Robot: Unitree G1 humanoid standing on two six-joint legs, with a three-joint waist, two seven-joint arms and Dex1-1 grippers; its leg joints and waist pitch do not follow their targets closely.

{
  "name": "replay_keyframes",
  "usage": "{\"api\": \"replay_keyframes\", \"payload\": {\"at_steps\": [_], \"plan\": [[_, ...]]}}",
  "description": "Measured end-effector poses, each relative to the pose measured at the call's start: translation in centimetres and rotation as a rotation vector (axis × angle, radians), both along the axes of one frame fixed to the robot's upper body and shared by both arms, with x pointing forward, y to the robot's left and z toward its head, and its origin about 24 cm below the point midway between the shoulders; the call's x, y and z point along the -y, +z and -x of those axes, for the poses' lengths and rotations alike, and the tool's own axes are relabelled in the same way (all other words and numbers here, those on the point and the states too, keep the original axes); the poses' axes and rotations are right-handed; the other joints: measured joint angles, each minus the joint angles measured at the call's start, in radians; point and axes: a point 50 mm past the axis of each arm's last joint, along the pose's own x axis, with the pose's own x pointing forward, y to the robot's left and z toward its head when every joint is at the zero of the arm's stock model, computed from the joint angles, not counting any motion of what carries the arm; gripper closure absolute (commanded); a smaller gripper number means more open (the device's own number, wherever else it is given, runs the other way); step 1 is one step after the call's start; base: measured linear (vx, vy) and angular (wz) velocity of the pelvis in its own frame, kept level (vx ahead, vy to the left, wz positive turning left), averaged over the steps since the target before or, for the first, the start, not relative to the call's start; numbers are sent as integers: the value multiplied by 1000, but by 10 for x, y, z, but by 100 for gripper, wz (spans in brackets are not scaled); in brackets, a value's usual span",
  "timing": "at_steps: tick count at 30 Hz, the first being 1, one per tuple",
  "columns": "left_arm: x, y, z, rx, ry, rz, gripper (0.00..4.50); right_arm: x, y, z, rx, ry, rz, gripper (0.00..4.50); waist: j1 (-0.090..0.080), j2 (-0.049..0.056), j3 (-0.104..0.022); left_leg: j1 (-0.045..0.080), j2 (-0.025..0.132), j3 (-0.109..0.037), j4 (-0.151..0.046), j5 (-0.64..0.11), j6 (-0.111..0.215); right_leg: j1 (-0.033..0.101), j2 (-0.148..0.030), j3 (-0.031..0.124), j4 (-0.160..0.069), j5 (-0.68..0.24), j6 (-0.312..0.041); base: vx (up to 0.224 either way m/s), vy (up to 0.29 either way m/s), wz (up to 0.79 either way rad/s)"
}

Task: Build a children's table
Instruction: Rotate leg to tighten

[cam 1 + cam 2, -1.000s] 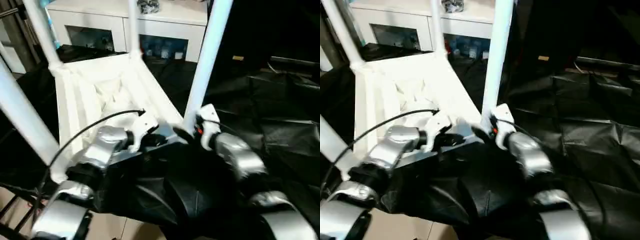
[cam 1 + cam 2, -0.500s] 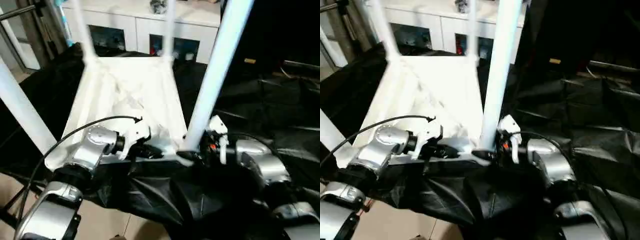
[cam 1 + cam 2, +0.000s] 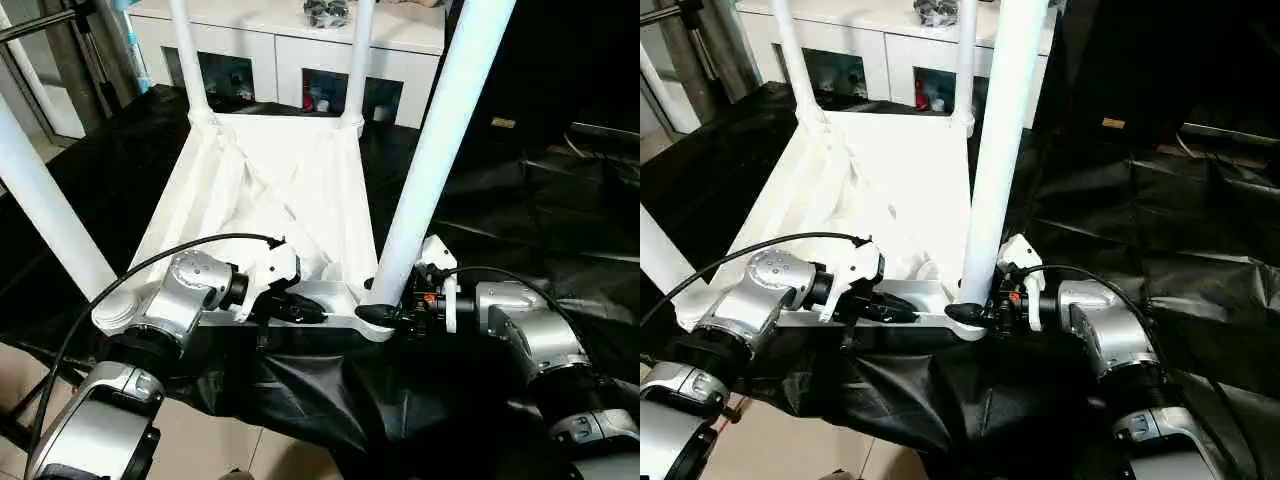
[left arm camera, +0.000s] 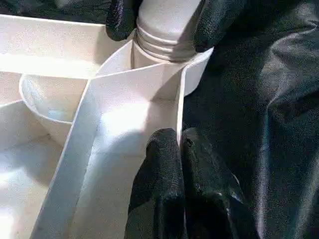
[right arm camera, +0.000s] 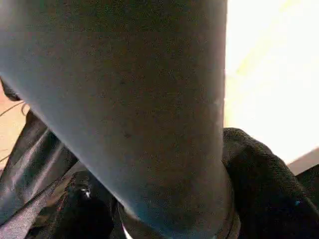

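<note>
The white tabletop lies upside down on black sheeting, ribbed underside up. Its legs stand upright in the corner sockets: two far ones, a near left one and a near right one. My left gripper is at the near edge, shut on a thin rib beside the near right socket. My right gripper reaches in from the right. Its black fingers press on both sides of the near right leg's foot, just above the socket.
A white cabinet with glass doors stands behind the table. Crumpled black sheeting covers the surface to the right and hangs over the near edge. Bare floor shows at the lower left. A black cable arcs over my left forearm.
The camera has swung, so the whole picture shifted. My right gripper's fingers have drawn in around the foot of the near right leg. The left gripper keeps its hold on the rib.
</note>
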Motion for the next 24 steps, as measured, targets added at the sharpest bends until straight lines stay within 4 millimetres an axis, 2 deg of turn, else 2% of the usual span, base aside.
{"api": "replay_keyframes", "payload": {"at_steps": [3, 7, 13, 14, 16, 18, 20, 24], "plan": [[1, 0, -7, 29, 102, -8, 450, -10, -4, -12, 30, -178, -10, 186, -17, -1, 0, 1, 0, -2, 3, 1, -1, 0, 0, 2, 4, 0, 0, 0, 0, 0], [11, -4, -11, 37, 192, -2, 450, -15, -7, -25, 37, -353, 8, 188, -40, -1, 0, 2, 0, -3, 3, 1, -1, 2, 0, 3, 3, -3, 5, 0, 0, 0], [23, -5, -15, 71, 315, -1, 450, -34, -7, -43, 39, -604, 18, 188, -56, 1, -1, 3, -1, -4, 3, 1, -1, 2, 0, 2, 3, -3, 5, 0, 0, 0], [25, -5, -15, 73, 322, 0, 450, -34, -7, -44, 43, -617, 16, 153, -57, 1, -2, 2, -1, -4, 3, 1, -1, 2, 0, 2, 3, -3, 5, 0, 0, 0], [27, -5, -15, 76, 325, 3, 450, -33, -8, -44, 49, -624, 13, 119, -55, 3, -3, 2, -1, -3, 2, 1, -1, 3, 0, 3, 3, -3, 4, 0, 0, 0], [28, -5, -15, 78, 325, 4, 450, -34, -8, -44, 53, -610, 16, 113, -54, 3, -3, 2, -1, -3, 1, 1, -1, 3, 0, 2, 3, 0, 0, 0, 0, 0], [28, -4, -15, 78, 320, 5, 450, -32, -7, -43, 61, -585, 20, 82, -52, 3, -2, 2, -1, -3, 0, 1, -1, 2, 0, 2, 3, 0, 0, 0, 0, 0], [25, -3, -14, 74, 285, 6, 450, -28, -6, -40, 78, -490, 15, 82, -51, 3, -2, 1, -1, -3, -1, 1, -1, 1, 0, 2, 2, 0, 1, 0, 0, 0]]}}
